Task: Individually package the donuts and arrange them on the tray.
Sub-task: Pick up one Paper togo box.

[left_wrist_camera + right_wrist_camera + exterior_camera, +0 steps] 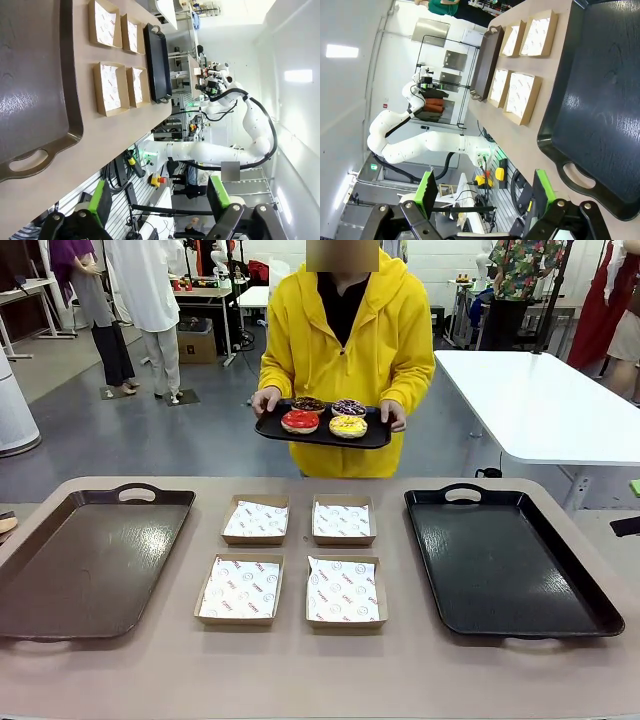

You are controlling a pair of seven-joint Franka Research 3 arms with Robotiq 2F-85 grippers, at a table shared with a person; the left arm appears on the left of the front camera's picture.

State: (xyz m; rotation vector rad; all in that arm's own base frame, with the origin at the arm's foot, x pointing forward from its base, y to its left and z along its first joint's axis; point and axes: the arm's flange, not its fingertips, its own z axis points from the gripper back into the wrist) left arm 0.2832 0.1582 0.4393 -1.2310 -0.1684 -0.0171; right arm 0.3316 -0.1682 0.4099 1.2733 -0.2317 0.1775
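Tan table [300, 680] carries a brown tray [90, 560] at the left, a black tray [510, 565] at the right and, between them, four cardboard boxes [255, 520] in two rows, each lined with printed paper. Beyond its far edge a person [345, 330] in a yellow hoodie holds a small tray [270, 432] in both hands, with the four donuts [324, 416] lying on it, the far pair's toppings hard to make out. The left gripper [159, 197] and right gripper [485, 189] hang beside the table, fingers wide apart, their bases cut off.
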